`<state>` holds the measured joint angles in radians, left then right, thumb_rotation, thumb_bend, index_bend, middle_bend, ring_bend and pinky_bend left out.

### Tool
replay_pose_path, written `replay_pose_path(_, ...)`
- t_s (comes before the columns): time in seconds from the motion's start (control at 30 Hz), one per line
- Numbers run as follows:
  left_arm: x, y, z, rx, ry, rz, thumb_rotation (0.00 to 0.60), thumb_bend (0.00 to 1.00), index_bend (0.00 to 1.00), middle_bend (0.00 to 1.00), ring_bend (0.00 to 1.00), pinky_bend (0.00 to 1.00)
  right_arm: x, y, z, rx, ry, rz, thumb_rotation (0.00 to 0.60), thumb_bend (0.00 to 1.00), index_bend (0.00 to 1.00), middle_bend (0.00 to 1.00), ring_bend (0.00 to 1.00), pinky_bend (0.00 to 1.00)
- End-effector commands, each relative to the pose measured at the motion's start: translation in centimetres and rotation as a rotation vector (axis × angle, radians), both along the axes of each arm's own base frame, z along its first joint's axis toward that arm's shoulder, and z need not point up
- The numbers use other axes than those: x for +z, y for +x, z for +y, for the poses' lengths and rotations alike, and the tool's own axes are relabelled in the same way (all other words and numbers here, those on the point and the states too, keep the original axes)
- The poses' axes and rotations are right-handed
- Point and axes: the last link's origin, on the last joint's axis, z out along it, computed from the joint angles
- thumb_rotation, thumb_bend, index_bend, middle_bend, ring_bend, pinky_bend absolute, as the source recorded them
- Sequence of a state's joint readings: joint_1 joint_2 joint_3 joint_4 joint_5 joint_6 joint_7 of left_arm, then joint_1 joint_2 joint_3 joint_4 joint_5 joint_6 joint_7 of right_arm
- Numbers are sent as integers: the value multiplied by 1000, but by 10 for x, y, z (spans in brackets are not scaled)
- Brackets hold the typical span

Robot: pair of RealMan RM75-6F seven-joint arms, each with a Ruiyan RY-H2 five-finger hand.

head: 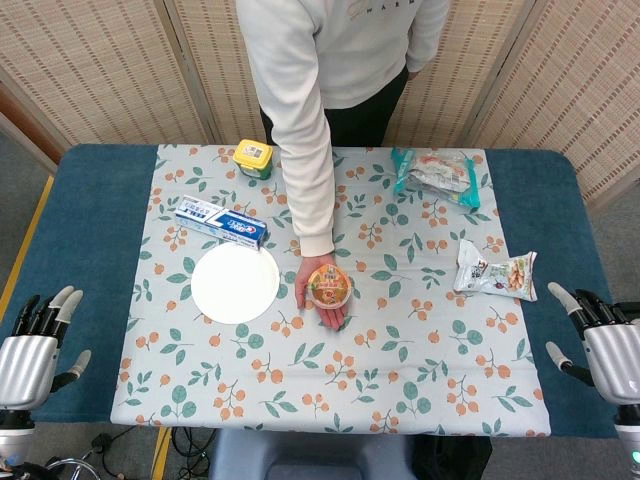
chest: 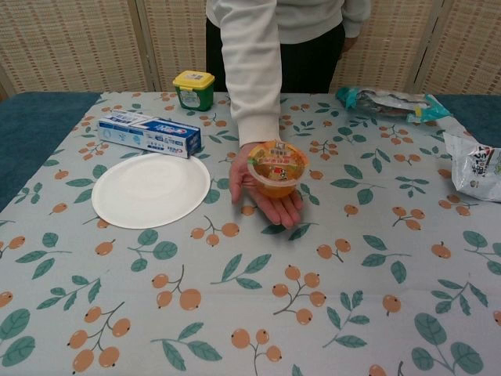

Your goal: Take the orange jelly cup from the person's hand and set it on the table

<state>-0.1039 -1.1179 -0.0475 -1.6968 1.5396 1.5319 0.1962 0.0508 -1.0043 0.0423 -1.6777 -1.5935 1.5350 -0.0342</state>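
Bright even indoor light, soft faint shadows, both views sharp, no glare, slight wide-angle distortion.

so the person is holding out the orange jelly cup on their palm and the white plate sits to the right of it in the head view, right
Not quite. The person's hand does hold out the orange jelly cup on the palm, but the white plate sits to the left of it, not the right. The head view shows this, and the chest view agrees.

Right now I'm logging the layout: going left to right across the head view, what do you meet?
Left hand → toothpaste box → orange jelly cup on the person's hand → teal snack bag → white snack packet → right hand.
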Motion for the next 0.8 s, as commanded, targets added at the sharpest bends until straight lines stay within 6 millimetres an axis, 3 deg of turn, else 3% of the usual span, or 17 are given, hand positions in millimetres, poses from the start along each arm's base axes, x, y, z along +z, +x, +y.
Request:
replay_pose_path(0.03,0,0,0,1,1,-3,600,278,39,38,111,64,0,1,0,1,0,-1,600,248,132,244,170,297)
replay_pose_path(0.6,0,-3,-3,8,3,-3,600,278,39,39,111,64,-4,7,-5,29,21,-1,600,248,132,244,170,297)
replay_pose_path(0.8,2,-3,-4,10,7,-2,600,278,38,39,111,64,-11,26,-22,109,81,24,600,248,132,244,170,297)
